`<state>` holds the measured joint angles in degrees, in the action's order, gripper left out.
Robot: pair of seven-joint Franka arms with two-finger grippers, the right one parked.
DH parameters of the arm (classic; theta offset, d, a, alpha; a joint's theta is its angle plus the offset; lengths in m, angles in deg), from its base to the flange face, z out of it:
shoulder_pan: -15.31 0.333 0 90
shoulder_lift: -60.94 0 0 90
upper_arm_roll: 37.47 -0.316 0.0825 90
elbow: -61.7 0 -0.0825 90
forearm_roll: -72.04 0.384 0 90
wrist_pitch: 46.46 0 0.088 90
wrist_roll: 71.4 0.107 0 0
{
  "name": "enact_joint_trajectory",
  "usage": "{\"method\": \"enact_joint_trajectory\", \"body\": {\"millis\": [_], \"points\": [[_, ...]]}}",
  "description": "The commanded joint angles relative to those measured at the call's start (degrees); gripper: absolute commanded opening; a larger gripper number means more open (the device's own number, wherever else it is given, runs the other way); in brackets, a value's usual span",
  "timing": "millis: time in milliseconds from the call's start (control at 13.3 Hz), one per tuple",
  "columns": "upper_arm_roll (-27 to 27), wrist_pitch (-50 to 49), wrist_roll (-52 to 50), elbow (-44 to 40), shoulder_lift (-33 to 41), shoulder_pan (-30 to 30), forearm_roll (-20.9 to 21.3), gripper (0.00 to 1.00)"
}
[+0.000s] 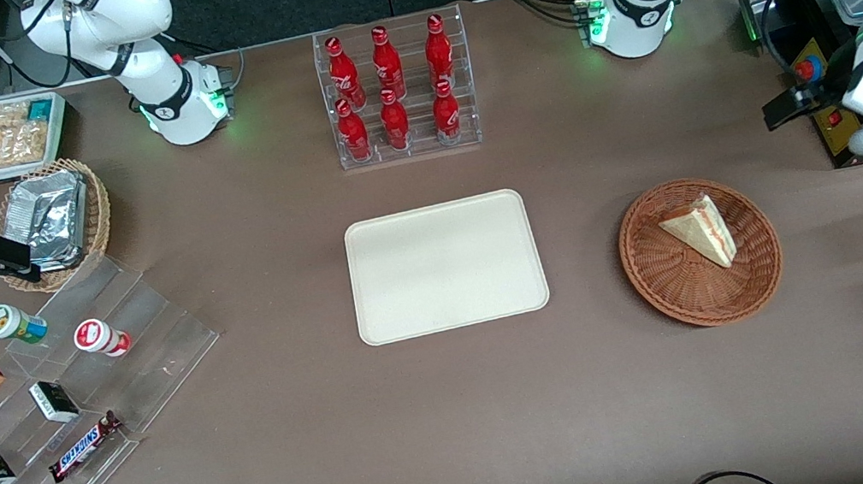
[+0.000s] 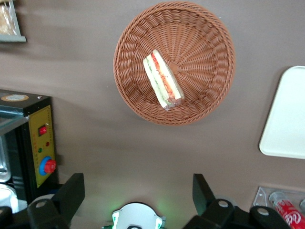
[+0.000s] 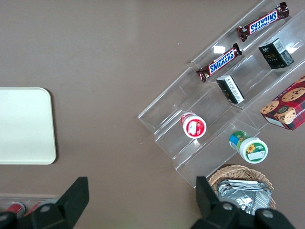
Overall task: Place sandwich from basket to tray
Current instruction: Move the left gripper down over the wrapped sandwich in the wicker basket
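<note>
On the brown desk (image 1: 323, 432), toward the working arm's end, sits the round reddish-brown wicker basket (image 1: 668, 287). Inside it lies the sandwich (image 1: 698, 232), a pale triangular wedge resting on its side; the wrist view shows its red-orange and green filling layers (image 2: 163, 78) along the cut edge. The cream-white tray (image 1: 446, 266) lies flat near the middle of the desk, beside the basket and apart from it, with nothing on it. The jaws (image 2: 138, 191) of the left arm are set wide apart and hold nothing; they hang high above the desk, clear of the basket, with bare desk surface showing between the two fingers (image 2: 71, 191). A black control box with a yellow panel (image 2: 40, 148) stands at the working arm's end of the desk, close to the jaws. A clear rack of red bottles (image 1: 395, 92) stands farther from the front camera than the tray.
</note>
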<state>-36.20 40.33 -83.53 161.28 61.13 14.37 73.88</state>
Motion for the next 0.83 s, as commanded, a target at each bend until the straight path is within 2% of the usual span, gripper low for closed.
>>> {"method": "enact_joint_trajectory", "body": {"millis": [0,451,752], "points": [[0.23,6.77,-6.92,6.74,0.51,-0.38,0.97,1.00],[0.23,20.50,-15.01,16.60,-0.63,-0.47,0.35,1.00],[0.32,24.56,-20.98,18.11,-3.70,-0.73,0.79,1.00]]}}
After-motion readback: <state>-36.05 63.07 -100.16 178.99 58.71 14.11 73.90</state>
